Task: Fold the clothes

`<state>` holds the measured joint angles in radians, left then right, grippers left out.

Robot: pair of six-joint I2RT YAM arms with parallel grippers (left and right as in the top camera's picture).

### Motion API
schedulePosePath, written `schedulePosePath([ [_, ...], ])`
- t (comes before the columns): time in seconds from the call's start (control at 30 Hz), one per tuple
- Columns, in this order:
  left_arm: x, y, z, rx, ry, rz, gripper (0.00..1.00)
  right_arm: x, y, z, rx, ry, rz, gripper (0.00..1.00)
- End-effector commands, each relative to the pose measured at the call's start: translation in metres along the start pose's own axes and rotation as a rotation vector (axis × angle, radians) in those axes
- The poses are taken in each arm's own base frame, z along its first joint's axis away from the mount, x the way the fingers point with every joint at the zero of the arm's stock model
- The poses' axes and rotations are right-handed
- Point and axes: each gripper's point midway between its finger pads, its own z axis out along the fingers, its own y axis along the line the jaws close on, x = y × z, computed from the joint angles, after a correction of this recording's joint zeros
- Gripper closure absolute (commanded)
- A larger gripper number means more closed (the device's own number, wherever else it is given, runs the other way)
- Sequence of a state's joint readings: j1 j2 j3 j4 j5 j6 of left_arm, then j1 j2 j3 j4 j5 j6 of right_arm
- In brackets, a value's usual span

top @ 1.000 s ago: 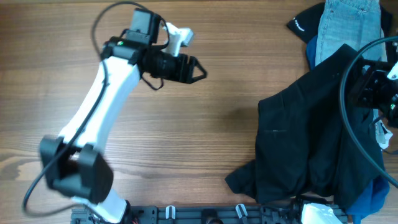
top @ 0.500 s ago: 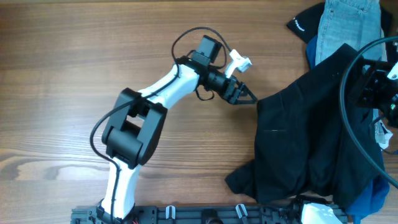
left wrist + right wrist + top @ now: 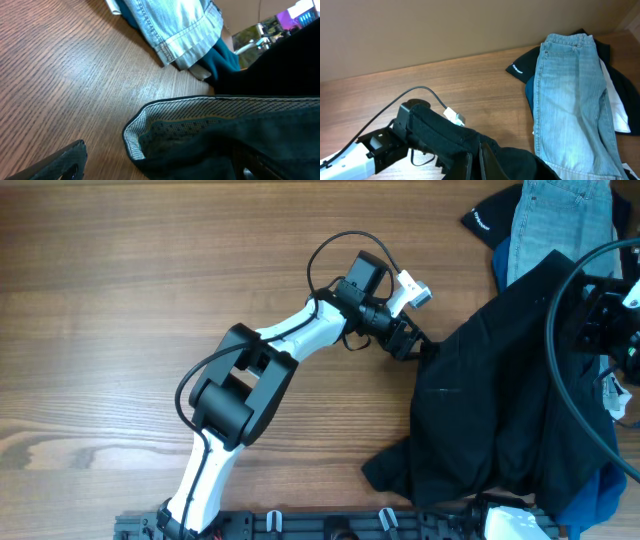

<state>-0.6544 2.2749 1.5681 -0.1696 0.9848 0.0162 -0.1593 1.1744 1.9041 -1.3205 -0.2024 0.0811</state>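
One brown wooden table (image 3: 120,300) is carrying one pair of plain black fabric shorts (image 3: 500,400), one pair of light-blue denim jeans (image 3: 560,225), one small black piece with white print (image 3: 487,220) and one white garment (image 3: 616,112). Dark blue cloth (image 3: 498,265) is showing in two patches; whether that is one garment or two cannot be told. Two robot arms are reaching over the table: one white left arm (image 3: 290,335) and one right arm (image 3: 605,320).
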Motion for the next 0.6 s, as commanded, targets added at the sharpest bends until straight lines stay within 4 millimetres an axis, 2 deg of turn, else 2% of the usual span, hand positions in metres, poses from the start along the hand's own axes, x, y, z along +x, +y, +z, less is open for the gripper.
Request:
schedulePosePath([
  [0.0,0.0,-0.024,-0.001,0.173,-0.002,0.011,0.09,-0.004,0.003,-0.001,-0.021,-0.014,-0.003,0.96],
  [0.07,-0.002,-0.045,-0.006,0.298,-0.006,0.037,0.17,-0.004,0.003,-0.001,-0.021,-0.014,-0.003,0.96],
  [0.13,-0.003,-0.056,-0.009,0.364,-0.008,0.055,0.3,-0.004,0.003,-0.001,-0.021,-0.015,-0.003,0.96],
  [0.27,0.003,-0.06,-0.003,0.364,0.016,0.033,0.42,-0.004,0.003,-0.001,-0.021,-0.017,-0.004,0.96],
  [0.33,0.008,-0.043,0.009,0.238,0.034,0.005,0.44,-0.005,0.004,-0.001,-0.022,-0.018,-0.005,0.96],
  [0.4,0.019,-0.009,0.019,0.016,0.067,-0.038,0.42,-0.004,0.003,-0.001,-0.022,-0.017,-0.005,0.96],
  [0.43,0.024,0.009,0.023,-0.113,0.085,-0.044,0.37,-0.005,0.003,-0.001,-0.022,-0.018,-0.005,0.96],
  [0.5,0.027,0.028,0.026,-0.259,0.095,-0.029,0.36,-0.004,0.003,-0.001,-0.022,-0.017,-0.004,0.96],
  [0.57,0.029,0.033,0.033,-0.336,0.104,-0.001,0.36,-0.005,0.003,-0.001,-0.022,-0.018,-0.005,0.96],
])
